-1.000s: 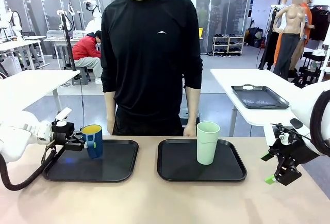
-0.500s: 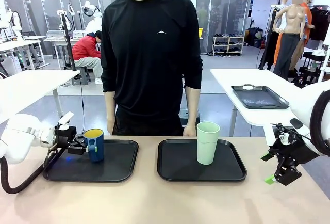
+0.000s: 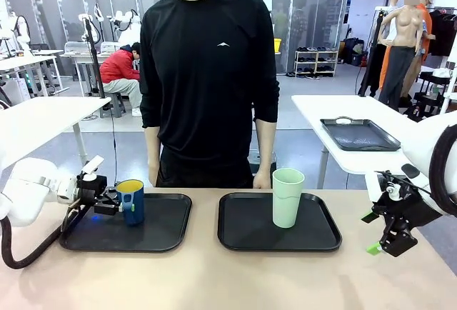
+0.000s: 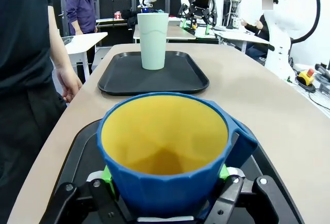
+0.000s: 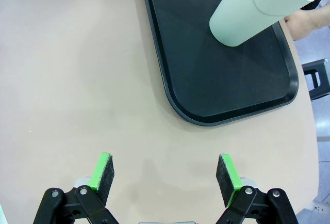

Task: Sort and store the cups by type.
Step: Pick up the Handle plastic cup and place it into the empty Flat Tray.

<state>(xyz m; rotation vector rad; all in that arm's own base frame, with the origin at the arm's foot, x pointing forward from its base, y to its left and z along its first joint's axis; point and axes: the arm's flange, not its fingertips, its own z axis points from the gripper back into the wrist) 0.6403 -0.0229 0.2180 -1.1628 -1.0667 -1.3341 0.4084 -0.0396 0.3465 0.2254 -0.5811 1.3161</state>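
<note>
Blue cup [image 3: 131,201] flanked by the left gripper [image 3: 114,201] on the left tray [image 3: 164,226].

The left arm is stretched low and level from the table's left edge, green pads [image 4: 223,172] seen at both sides of the cup; a firm pinch cannot be told. The right gripper [image 5: 165,179] is held above bare tabletop, fingers spread wide. The mint tumbler [image 3: 287,197] is stood upright on the right tray [image 3: 243,235]. No readable writing is seen.

Bare table [image 3: 214,274] between trays [image 3: 278,238], unobstructed.
</note>
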